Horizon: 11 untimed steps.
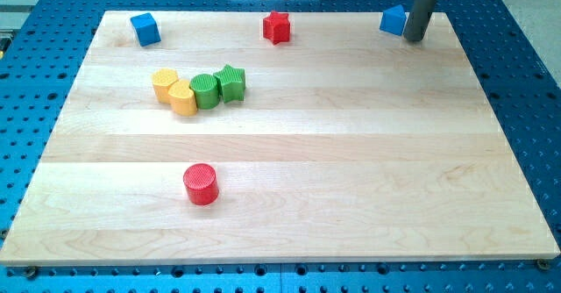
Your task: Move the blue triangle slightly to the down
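A blue triangle sits at the wooden board's top right corner. My tip touches its right side; it is a plain rod with no claw. Along the top edge lie a red star and a blue cube. Left of centre, two yellow blocks, a green cylinder and a green star cluster together. A red cylinder stands alone lower down.

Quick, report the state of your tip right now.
My tip: no gripper, holding nothing; it rests on the board against the right side of the blue triangle, near the view's top right.
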Tool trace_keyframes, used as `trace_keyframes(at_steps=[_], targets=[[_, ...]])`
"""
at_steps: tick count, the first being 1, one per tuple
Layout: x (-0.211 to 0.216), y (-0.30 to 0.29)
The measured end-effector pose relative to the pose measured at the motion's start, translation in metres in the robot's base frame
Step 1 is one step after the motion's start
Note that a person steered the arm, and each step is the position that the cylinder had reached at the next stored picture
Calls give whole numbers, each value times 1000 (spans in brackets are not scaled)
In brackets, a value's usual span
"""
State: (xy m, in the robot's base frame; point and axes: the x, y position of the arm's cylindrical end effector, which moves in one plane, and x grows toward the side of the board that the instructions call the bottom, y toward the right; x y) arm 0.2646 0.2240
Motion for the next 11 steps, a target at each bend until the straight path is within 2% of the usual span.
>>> trace_keyframes(at_steps=[1, 2, 3, 4, 7, 8, 9, 10, 11], targets=[[-38, 36], [-73, 34], [-73, -1], [-62, -24], [-40, 6], [-14, 37], [29, 33], [54, 32], [60, 32]])
